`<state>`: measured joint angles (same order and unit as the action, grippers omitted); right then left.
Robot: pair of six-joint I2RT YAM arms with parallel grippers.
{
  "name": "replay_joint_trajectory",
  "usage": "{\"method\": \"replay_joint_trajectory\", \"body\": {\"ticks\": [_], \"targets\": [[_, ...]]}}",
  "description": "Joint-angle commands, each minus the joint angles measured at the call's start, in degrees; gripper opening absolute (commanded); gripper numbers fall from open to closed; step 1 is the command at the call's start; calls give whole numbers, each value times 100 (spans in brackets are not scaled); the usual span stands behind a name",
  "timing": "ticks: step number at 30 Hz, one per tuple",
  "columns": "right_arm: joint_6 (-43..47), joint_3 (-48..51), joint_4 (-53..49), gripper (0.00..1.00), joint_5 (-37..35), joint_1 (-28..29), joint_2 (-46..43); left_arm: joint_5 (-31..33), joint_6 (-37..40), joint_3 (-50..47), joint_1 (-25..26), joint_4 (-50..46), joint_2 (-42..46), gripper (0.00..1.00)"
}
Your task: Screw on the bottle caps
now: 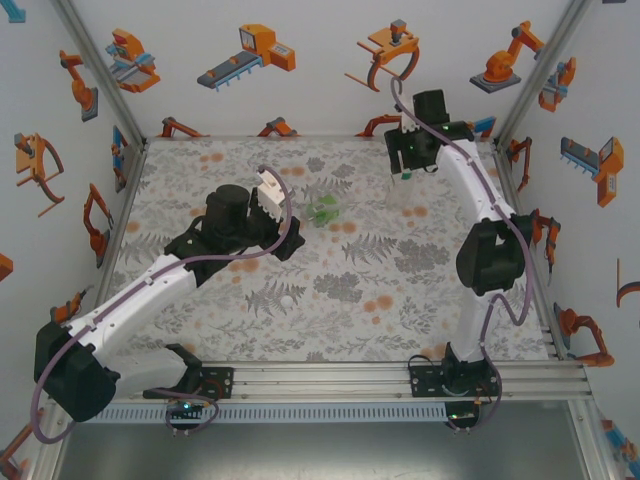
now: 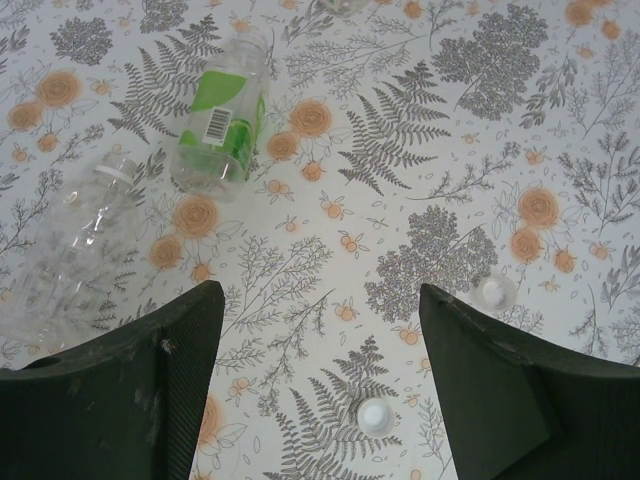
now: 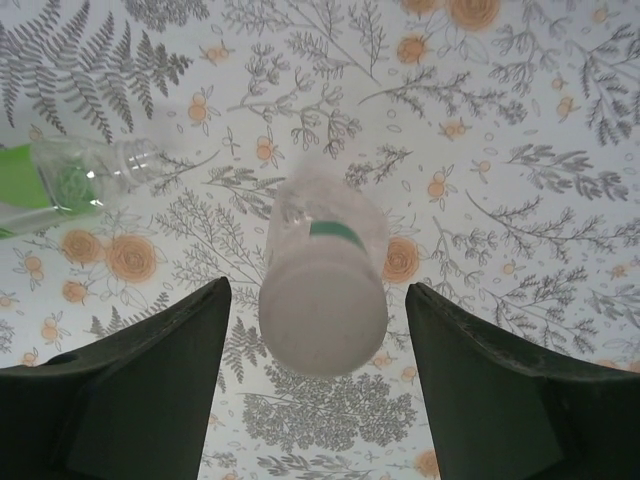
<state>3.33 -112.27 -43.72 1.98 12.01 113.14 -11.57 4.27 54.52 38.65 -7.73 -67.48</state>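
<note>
Right gripper [image 3: 318, 292]: we see it spread wide around a blurred, whitish bottle [image 3: 325, 240], with a gap at each finger. This bottle is just right of the green-labelled bottle [image 3: 60, 185] lying on the counter [image 3: 520, 120]. Left gripper [image 2: 320, 300]: wide and empty. A white cap [image 2: 377, 415] and a second white cap [image 2: 492, 290] lie right of the green-labelled bottle, and a clear bottle [image 2: 70, 250] lies to its left.

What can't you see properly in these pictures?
- Right wrist view: the near bottle is blurred, so capped or not, I cannot tell.
- Right wrist view: the green bottle is cut off by the left edge.
- Left wrist view: the clear bottle runs off the left edge.
- Top view: the white caps are too small.
</note>
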Motion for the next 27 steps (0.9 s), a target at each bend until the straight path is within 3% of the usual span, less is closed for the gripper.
{"method": "replay_joint_trajectory", "body": {"ticks": [1,7,19,27], "targets": [[27,-313,-310,66,2,-23,-223,-58,89,217,-55,-7,-139,73],[-262,-37,-385,66,147,-15,-841,-87,575,876,-111,-443,-907,72],[-964,2227,105,65,269,-6,-2763,-188,1096,2711,-211,-1209,-3302,70],[-1031,2973,-27,65,259,-6,-3474,-131,1391,3682,-232,-1492,-4590,74]]}}
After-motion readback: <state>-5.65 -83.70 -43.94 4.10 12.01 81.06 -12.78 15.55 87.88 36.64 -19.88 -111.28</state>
